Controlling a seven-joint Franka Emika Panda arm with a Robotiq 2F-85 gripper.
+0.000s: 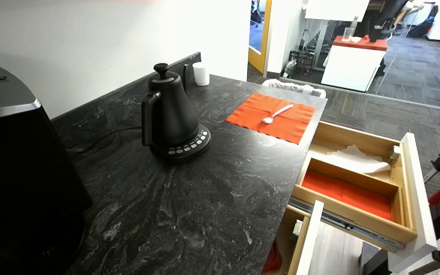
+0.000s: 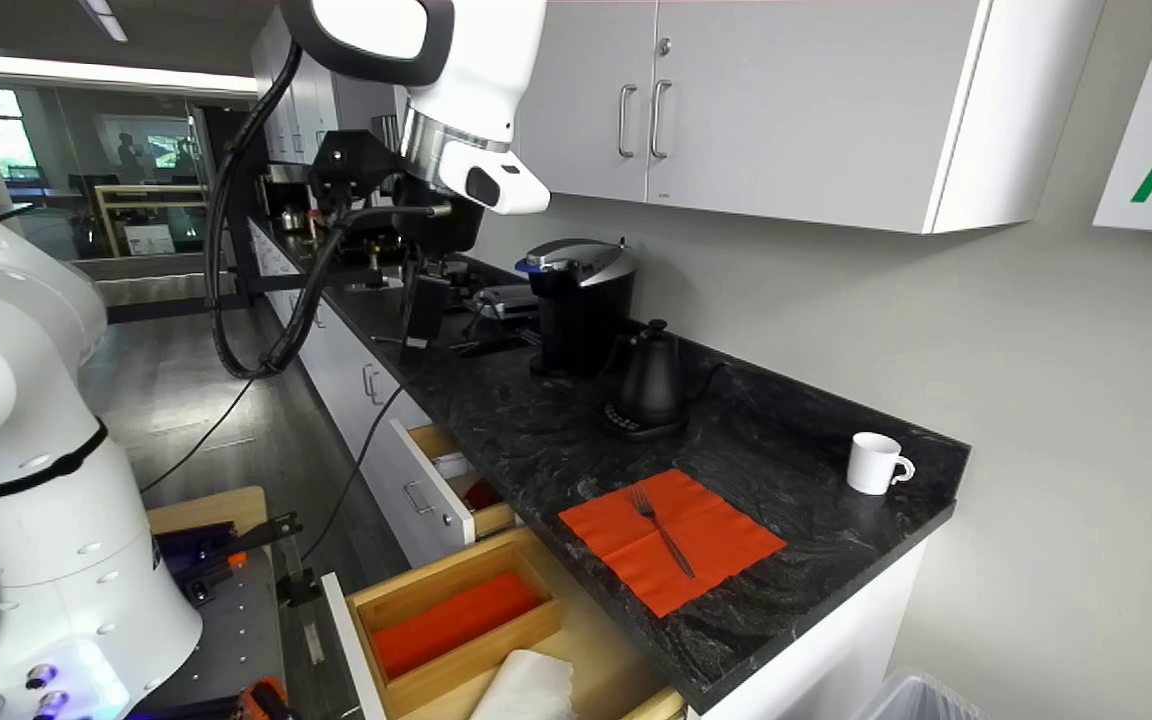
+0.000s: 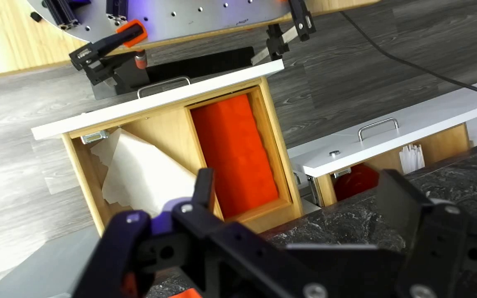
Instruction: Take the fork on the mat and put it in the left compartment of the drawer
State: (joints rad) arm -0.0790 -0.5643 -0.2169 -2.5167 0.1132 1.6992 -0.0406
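in an exterior view, arm (image 2: pixel 36 420): smooth, rounded, white, with thin black bands (image 2: pixel 66 463); dark grey trim (image 2: pixel 366 65) higher up. silvery collar (image 2: pixel 423 140), white wrist housing (image 2: pixel 511 190) with dark oval inset (image 2: pixel 482 187). thick looping black cables (image 2: pixel 281 355). base (image 2: pixel 86 590): bluish-violet glow (image 2: pixel 101 665), small round fittings (image 2: pixel 41 676). wrist view, gripper (image 3: pixel 299 190): black, angular, silvery screw heads (image 3: pixel 315 290).

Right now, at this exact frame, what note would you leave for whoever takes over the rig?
The claw is open, holding nothing, well apart from the fork.
The fork lies on the orange-red mat, which is on the dark counter.
Done: nothing of the transfer yet, though the drawer stands open.
Left: grasp the fork, lift it, and set it in the orange-red-lined left compartment.
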